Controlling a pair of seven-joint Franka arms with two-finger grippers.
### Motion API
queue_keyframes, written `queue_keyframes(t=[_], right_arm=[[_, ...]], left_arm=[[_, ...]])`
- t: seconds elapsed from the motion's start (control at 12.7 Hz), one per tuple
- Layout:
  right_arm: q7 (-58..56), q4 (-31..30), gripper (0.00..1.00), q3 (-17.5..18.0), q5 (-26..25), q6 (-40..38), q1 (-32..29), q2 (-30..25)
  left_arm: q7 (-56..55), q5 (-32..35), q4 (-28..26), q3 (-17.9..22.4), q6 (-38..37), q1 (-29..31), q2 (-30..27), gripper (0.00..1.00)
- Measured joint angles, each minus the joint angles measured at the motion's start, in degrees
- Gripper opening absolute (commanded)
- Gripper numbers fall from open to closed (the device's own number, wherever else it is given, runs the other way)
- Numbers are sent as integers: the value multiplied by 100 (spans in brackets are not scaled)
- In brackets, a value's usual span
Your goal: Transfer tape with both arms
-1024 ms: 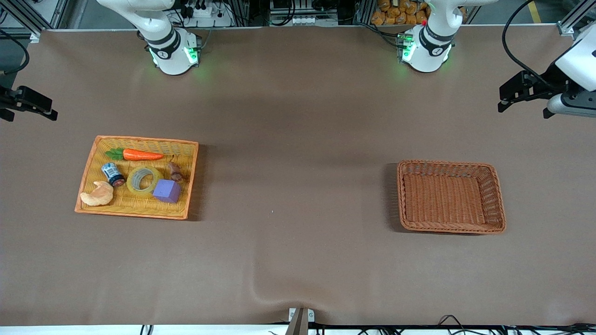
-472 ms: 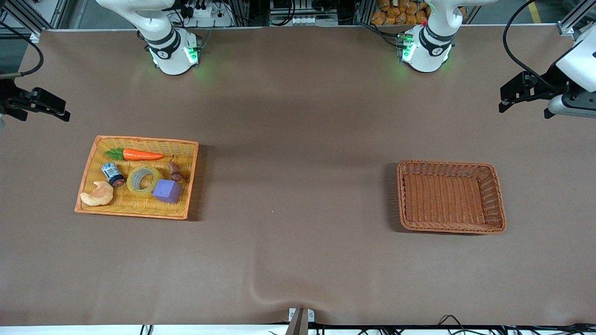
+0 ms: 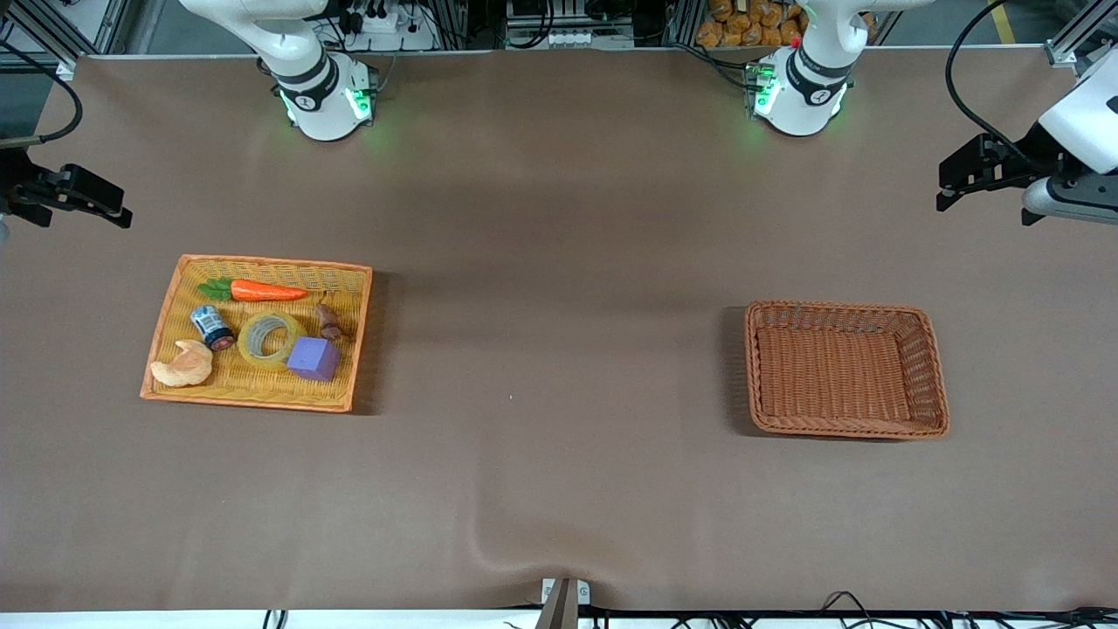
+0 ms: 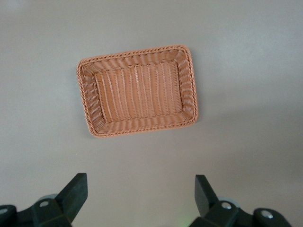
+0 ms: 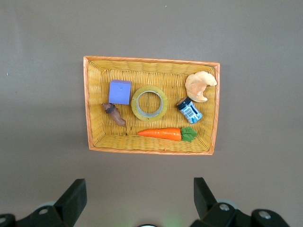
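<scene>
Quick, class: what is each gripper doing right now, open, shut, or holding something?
Left gripper: open, holding nothing, high over the table by the brown basket.
Right gripper: open, holding nothing, high above the tray with the tape.

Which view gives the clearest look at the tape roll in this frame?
The right wrist view: it looks straight down on the tape, ring and centre hole plain, lying in the yellow tray. The front view shows it smaller beside the purple cube. The left wrist view shows none of it.

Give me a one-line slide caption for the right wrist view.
Open right gripper high over the yellow wicker tray holding the yellow translucent tape roll among purple cube, carrot, can and croissant.
</scene>
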Motion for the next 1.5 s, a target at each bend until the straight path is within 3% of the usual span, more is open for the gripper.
queue_keyframes(t=[0.87, 1.26, 1.5], right_arm=[[-124, 0, 100, -17, 0, 0, -42, 0], [-135, 8, 100, -33, 0, 9, -64, 0], [-321, 8, 100, -46, 0, 13, -202, 1]], left_arm=[[-147, 1, -111, -164, 193, -4, 162, 100], [-890, 3, -158, -125, 443, 156, 978, 100], [-930, 3, -130, -117, 493, 196, 1057, 100]])
